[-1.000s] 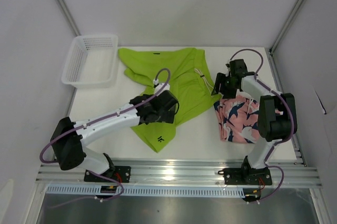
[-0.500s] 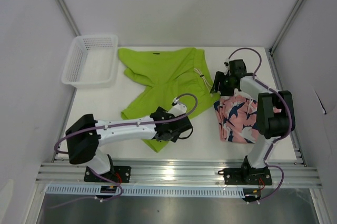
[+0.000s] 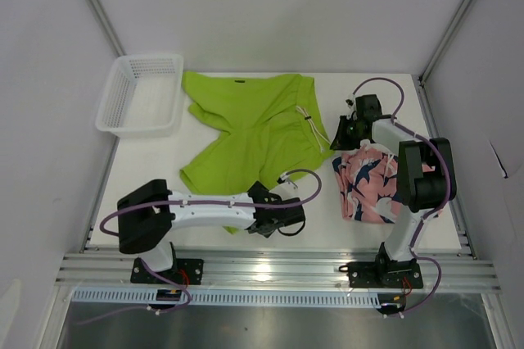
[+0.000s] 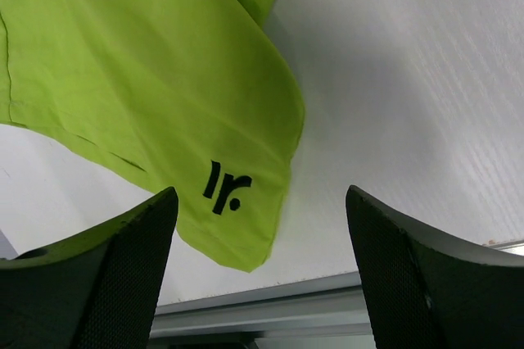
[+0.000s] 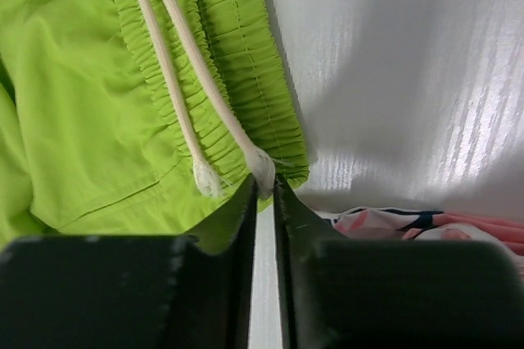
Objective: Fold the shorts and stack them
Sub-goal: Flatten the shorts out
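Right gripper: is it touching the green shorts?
Touching. The right wrist view shows the right gripper nearly closed, its tips pinching the waistband edge of the green shorts.

We see the left end effector (image 3: 277,219) swung from over the lime-green shorts (image 3: 254,132) down to their near hem, its jaws slightly narrower but wide apart. The right end effector (image 3: 342,131) has closed onto their waistband corner.
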`<state>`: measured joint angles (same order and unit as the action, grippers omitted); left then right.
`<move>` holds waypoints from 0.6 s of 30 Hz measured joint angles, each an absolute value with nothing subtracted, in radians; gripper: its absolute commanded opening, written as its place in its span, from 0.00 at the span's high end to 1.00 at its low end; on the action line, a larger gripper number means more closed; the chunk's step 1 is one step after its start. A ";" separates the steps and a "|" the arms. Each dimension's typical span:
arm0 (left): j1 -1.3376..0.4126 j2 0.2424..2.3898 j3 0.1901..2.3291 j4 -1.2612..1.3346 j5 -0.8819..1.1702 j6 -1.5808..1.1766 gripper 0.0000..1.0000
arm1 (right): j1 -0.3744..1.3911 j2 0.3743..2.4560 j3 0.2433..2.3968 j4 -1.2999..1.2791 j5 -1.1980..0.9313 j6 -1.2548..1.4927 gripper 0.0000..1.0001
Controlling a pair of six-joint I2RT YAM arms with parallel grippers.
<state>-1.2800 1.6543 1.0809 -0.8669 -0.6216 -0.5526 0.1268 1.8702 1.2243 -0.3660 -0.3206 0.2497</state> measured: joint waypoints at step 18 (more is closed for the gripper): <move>-1.305 1.802 1.030 -0.983 -0.652 -0.640 0.76 | 0.113 1.871 1.224 -0.352 -0.375 0.251 0.64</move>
<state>-1.3048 1.8019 1.0298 -0.9833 -0.6518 -0.6399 0.1135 1.8706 1.2243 -0.3519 -0.3752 0.2512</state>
